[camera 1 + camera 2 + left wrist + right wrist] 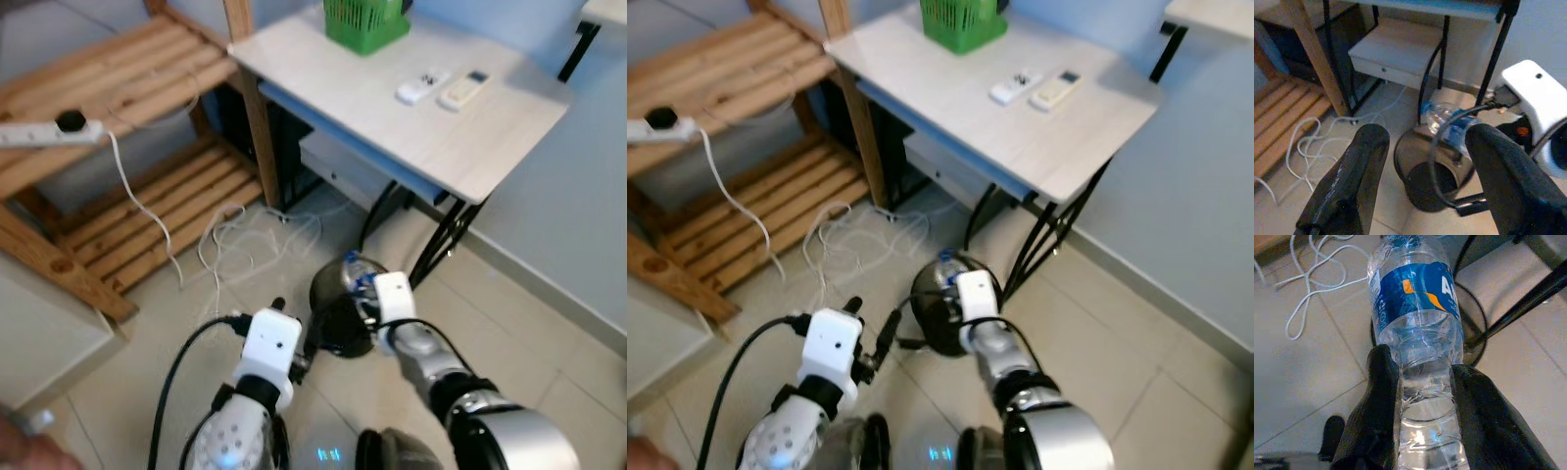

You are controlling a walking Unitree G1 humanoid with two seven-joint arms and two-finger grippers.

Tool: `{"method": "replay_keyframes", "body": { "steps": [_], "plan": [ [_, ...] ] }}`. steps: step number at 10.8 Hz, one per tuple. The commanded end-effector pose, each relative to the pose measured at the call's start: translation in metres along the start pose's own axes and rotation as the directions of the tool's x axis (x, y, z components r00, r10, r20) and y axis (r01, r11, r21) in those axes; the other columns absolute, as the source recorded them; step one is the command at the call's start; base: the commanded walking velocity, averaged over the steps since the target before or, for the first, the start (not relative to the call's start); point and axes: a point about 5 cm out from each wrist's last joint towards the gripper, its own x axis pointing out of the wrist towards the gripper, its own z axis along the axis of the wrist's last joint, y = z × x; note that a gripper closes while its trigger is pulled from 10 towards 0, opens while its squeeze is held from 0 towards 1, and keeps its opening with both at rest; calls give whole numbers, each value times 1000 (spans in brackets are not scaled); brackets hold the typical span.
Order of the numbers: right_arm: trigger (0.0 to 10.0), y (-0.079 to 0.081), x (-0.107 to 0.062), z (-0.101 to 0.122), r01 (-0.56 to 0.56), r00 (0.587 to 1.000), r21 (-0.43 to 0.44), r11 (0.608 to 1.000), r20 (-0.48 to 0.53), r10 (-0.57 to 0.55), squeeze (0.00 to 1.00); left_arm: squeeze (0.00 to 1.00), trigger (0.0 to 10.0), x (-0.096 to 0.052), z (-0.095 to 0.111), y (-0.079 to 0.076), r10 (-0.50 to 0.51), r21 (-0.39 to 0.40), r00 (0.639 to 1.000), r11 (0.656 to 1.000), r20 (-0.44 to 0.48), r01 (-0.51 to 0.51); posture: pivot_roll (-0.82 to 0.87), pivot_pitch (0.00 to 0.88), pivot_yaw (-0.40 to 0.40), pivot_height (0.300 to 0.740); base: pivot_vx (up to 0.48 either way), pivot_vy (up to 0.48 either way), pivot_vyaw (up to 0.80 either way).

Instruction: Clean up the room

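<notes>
Right wrist view: right pincer [1422, 396] clamps a clear, blue-labelled bottle [1418, 318] above the black bin [1430, 174]; left pincer [1422, 161] gapes.

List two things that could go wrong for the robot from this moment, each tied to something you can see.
The right gripper holds the plastic bottle above the black bin; released off-centre, it could hit the rim and roll away. The white cable lies loose on the floor near the bin and might snag the robot's feet if it steps there.

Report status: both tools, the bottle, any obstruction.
Right tool shut on plastic bottle, over black bin. Left tool open, empty, beside bin. Nothing blocking the drop.
</notes>
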Motion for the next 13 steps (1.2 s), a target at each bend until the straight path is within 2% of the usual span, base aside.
{"method": "replay_keyframes", "body": {
  "steps": [1, 4, 7, 11, 13],
  "plan": [
    [10000, 4, 1, 8, -11, 1000, 1, 1000, 18, 11, 0, 0, 10000, -4, 0, -3, 8, 1, 1000, 1000, -13, -8, 89, 262, 23, 740, 0, 0, 0],
    [10000, 11, 3, 18, -28, 999, 0, 1000, 36, 28, 0, 0, 10000, -3, 0, -8, 32, -20, 999, 999, -15, -32, 88, 268, -17, 740, 0, 0, 0],
    [10000, 3, 3, 27, 21, 998, 35, 999, 63, -23, 0, 0, 10000, -3, 1, -13, 23, -27, 1000, 999, -14, -24, 71, 269, -18, 740, 0, 0, 0],
    [10000, 4, 4, 34, 20, 997, 6, 1000, 81, -20, 0, 0, 10000, -8, 2, -29, 24, -65, 1000, 998, -18, -25, 73, 306, -55, 740, 0, 0, 0],
    [10000, -7, 4, 36, 71, 995, 15, 997, 74, -72, 0, 0, 10000, -11, 3, -36, -19, -64, 1000, 998, -16, 18, 73, 324, -41, 740, 0, 0, 0]
  ]
}}
